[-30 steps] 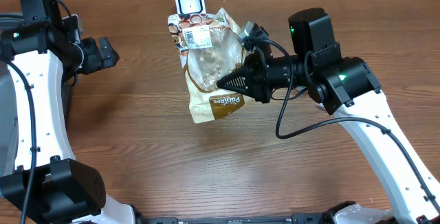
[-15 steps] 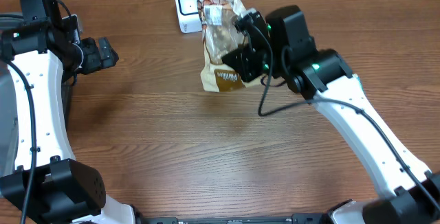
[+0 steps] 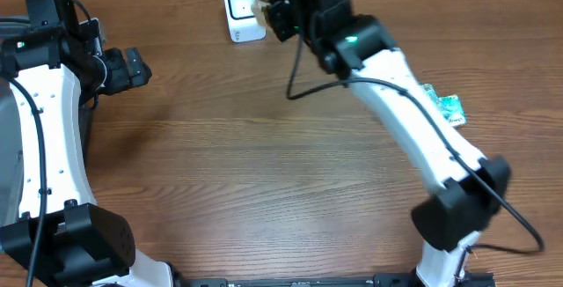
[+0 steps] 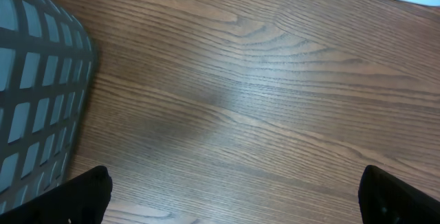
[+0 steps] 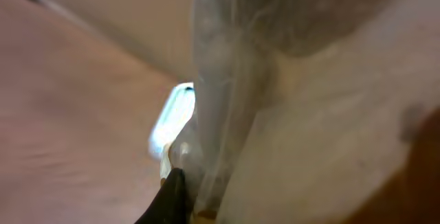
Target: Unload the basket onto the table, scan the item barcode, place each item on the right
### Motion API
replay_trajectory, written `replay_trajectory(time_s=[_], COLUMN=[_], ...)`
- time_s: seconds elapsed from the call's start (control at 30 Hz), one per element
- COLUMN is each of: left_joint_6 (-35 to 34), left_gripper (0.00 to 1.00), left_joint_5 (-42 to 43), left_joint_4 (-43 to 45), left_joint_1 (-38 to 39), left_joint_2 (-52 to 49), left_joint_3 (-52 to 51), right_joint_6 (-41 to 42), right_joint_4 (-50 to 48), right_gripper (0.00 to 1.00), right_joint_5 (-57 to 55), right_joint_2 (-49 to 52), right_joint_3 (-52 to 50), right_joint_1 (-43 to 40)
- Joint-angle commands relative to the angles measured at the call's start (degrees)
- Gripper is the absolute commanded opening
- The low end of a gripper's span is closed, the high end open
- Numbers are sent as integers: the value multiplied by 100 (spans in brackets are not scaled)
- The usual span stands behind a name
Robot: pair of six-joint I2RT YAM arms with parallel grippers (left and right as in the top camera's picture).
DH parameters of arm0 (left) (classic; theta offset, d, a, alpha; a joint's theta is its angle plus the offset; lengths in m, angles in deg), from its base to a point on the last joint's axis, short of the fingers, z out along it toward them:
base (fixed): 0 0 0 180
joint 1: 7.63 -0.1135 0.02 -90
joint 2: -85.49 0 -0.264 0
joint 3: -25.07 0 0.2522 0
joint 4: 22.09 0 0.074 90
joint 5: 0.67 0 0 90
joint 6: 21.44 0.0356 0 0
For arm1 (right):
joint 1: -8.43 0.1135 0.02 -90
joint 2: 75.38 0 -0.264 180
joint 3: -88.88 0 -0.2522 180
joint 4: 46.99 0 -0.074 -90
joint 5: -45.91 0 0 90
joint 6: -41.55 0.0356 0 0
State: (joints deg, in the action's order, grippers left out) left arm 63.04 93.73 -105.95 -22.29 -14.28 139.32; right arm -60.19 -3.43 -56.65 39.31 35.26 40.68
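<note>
The right tool (image 3: pixel 274 10) is up at the far edge of the desk (image 3: pixel 264 164), near the middle of that edge. It is pinching the bag (image 5: pixel 275 80), with its jaws pressed close on it. From above, the arm covers almost all of the bag. Only a small tan bit peeks out, right next to the scanner (image 3: pixel 242 10), on the side closer to the right edge. The scanner is a small white box with a blue rim, and it stands at the far edge too. In the right wrist view the clear bag fills most of the picture. There its long side runs up and down, with one dark finger (image 5: pixel 172 196) at its bottom and the scanner glowing just behind it. It is too blurry to see the barcode or which way the bag's label faces. The left tool (image 3: pixel 134 65) hangs over the left side of the desk with its jaws spread wide, holding nothing. A gray basket (image 4: pixel 34 107) sits by the left edge. A little green packet (image 3: pixel 447 108) lies near the right edge.
</note>
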Motion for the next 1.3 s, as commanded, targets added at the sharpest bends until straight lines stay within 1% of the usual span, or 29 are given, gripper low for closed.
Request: replay_trajectory(time_s=[0.0, 0.07, 0.2, 0.3, 0.4, 0.63, 0.83, 1.27], left_joint_6=[127, 127, 127, 127, 127, 127, 127, 127], left_gripper=[100, 99, 99, 100, 100, 99, 100, 99], left_joint_5=[-37, -37, -35, -37, -35, -35, -37, -37], left_joint_4=[11, 9, 9, 9, 9, 9, 9, 9], left_joint_1=[7, 4, 4, 7, 7, 9, 9, 9], left_joint_2=[-24, -24, -24, -24, -24, -24, -24, -24], left_joint_3=[-9, -11, -9, -9, -11, -11, -9, -9], right_joint_6=[-1191, -1700, -2400, -3101, -3399, -3541, -3939, -3936], right_joint_4=[-605, -1156, -2059, -2457, -2750, -2806, -3032, -3001], right_gripper=[4, 4, 4, 4, 4, 4, 4, 4], right_joint_5=[-1799, -2083, -2715, -3121, -3331, -3285, -3285, -3307], right_joint_2=[660, 994, 1593, 1993, 2267, 2658, 2769, 2874], right_joint_3=[103, 103, 103, 103, 103, 103, 98, 98], right_joint_1=[127, 149, 151, 151, 151, 254, 400, 407])
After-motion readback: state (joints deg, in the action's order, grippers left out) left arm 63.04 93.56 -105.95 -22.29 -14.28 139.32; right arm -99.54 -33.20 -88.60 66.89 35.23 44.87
